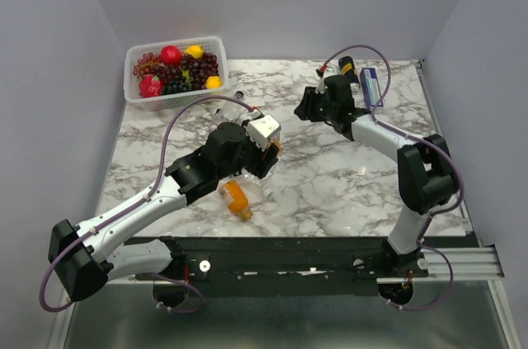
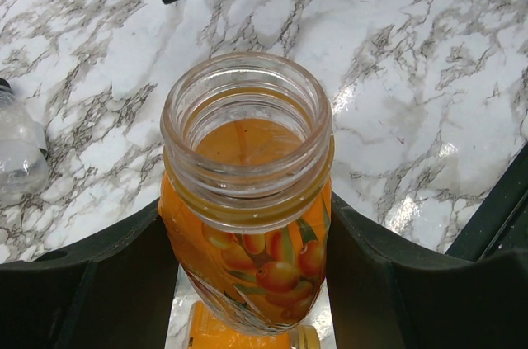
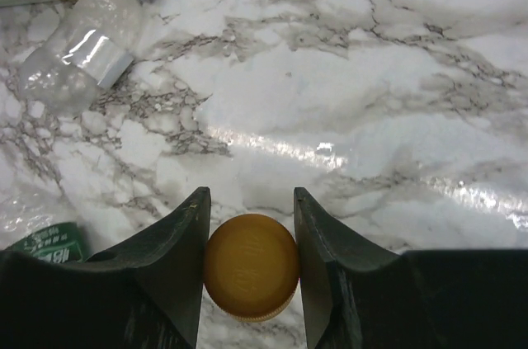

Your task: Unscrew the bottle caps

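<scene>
My left gripper [image 1: 268, 149] [image 2: 247, 229] is shut on an upright orange juice bottle [image 2: 247, 143] whose mouth is open, with no cap on it. A second orange juice bottle [image 1: 235, 199] lies on the marble below it, its orange cap on; it also shows in the left wrist view [image 2: 247, 337]. My right gripper [image 1: 304, 108] [image 3: 251, 209] is shut on a loose orange cap [image 3: 251, 266] well above the table. A clear bottle with a black cap [image 3: 82, 40] lies on its side. Another clear bottle with a green label [image 3: 41, 238] lies at the left edge.
A white basket [image 1: 136, 89] of fruit stands at the back left. A black can [image 1: 347, 65] and a blue box [image 1: 370, 85] stand at the back right behind my right arm. The marble table [image 1: 330, 184] ends at a black rail in front.
</scene>
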Controlling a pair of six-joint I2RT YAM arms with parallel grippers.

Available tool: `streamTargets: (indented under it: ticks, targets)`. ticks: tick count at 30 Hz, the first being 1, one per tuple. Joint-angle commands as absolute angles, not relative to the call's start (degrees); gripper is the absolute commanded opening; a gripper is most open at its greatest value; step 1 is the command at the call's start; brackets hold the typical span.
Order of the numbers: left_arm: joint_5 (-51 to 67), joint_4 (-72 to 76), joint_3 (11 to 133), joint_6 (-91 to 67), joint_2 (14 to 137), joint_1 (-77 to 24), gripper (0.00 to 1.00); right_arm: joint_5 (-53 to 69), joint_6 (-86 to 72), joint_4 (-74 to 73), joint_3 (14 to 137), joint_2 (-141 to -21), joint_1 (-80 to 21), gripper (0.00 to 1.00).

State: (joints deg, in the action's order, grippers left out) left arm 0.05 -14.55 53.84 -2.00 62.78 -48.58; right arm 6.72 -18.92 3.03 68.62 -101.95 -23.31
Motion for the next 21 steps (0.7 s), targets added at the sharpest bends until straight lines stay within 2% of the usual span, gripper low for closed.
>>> streamTargets:
  ticks: [1, 12, 21]
  targets:
    - [-1.93, -13.97, 53.53, -1.67, 62.84, -49.04, 0.43, 3.61, -16.70, -3.25, 79.17, -109.85, -23.82, 0.35]
    - [-1.76, -14.33, 53.79, -1.58, 61.88, -49.13, 0.43, -1.76, -17.49, -9.58, 88.50, -121.55, -23.82, 0.41]
    - [-1.06, -14.50, 54.05, -1.58, 61.35, -49.04, 0.44, -4.92, -18.98, -10.98, 88.77, -123.57, -23.73, 0.55]
